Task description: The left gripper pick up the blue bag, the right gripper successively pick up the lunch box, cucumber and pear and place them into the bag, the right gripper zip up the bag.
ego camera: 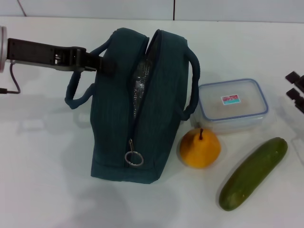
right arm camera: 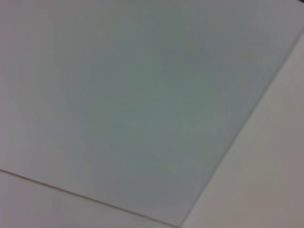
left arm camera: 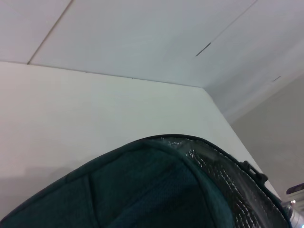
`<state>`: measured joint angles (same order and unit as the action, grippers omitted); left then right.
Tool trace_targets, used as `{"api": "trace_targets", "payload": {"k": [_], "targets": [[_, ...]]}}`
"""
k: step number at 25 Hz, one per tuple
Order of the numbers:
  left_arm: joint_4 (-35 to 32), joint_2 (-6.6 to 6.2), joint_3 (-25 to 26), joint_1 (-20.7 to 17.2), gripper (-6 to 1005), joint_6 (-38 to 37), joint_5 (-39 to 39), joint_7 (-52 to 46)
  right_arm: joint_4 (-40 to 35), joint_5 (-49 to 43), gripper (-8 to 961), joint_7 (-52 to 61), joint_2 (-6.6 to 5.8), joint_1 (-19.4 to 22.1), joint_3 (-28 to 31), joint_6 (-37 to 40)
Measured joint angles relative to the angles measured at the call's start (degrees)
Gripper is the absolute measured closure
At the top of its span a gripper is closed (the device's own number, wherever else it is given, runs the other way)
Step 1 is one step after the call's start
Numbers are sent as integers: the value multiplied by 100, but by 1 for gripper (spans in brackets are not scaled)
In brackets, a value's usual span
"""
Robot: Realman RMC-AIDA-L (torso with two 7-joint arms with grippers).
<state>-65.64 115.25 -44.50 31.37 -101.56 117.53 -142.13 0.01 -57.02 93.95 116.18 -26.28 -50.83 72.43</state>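
On the white counter [ego camera: 47, 190], the cucumber [ego camera: 254, 173] lies nearest, with the pear [ego camera: 199, 149] between it and the blue bag [ego camera: 118, 123]. The bag stands unzipped (foil lining showing). Behind the pear sits the lunch box [ego camera: 232, 104]. The left tool [ego camera: 102, 62] is clenched on the bag's handle. The right tool [ego camera: 295, 90] moves in toward the lunch box; its grip is unclear.
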Motion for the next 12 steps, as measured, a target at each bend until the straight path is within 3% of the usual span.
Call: {"api": "trace_targets", "payload": {"k": [12], "targets": [[-1,72,3,-40,928,-5,-34,50,264,-167,267,506,1,-219,-303,180]]}}
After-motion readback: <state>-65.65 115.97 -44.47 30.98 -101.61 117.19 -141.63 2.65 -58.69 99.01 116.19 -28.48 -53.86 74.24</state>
